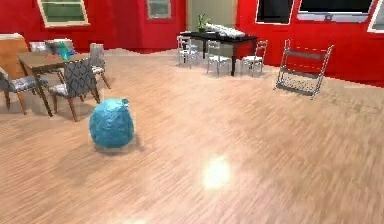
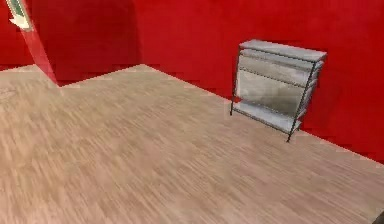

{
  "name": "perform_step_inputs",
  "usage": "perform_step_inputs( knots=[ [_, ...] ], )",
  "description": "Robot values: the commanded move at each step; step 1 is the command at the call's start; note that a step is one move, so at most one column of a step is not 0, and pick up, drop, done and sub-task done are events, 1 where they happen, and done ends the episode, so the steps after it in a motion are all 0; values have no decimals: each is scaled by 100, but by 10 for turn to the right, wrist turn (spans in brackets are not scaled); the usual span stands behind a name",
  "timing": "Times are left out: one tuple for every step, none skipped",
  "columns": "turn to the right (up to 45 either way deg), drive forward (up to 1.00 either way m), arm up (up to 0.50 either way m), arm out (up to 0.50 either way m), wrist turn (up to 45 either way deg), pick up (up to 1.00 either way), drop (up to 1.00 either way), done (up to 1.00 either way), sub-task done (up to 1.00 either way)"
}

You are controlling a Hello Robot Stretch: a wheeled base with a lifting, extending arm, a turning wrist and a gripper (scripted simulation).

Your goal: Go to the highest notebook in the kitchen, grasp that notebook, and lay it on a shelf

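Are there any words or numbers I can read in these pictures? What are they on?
None can be read.
The wall frame is too blurred to tell any print.
The blue bag and the shelf show no lettering.

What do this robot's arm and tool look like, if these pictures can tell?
They cannot tell: along the arm side view's bottom edge lies bare pale wooden plank floor, and beyond it a grey metal shelf rack stands against the red wall.
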Motion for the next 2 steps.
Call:
perform_step_inputs(
  knots=[
    [0,100,0,0,0,0,0,0,0],
    [0,100,0,0,0,0,0,0,0]
  ],
)
